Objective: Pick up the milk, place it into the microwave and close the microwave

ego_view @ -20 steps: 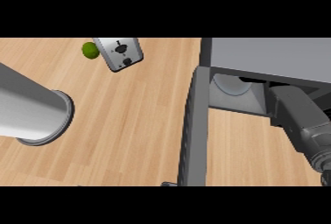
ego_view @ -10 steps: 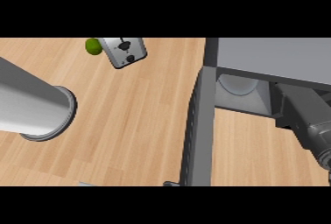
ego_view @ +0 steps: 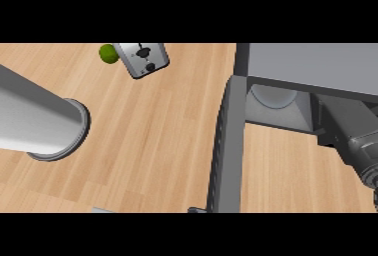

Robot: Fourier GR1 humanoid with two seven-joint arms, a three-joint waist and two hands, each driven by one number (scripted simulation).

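- The grey right forearm (ego_view: 353, 142) reaches into the open grey box microwave (ego_view: 310, 62). The right hand is hidden inside, so I cannot tell its grasp.
- The milk shows nowhere; it is probably being placed inside.
- Next comes withdrawing the arm, then swinging the dark grey microwave door (ego_view: 226, 150) shut.

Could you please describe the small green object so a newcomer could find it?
From the microwave's open door, look up and left to the small silver box. The round green object sits at its left, the only green thing.

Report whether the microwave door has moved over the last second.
No. The microwave door stands open as before, its top end meeting the microwave at the same corner.
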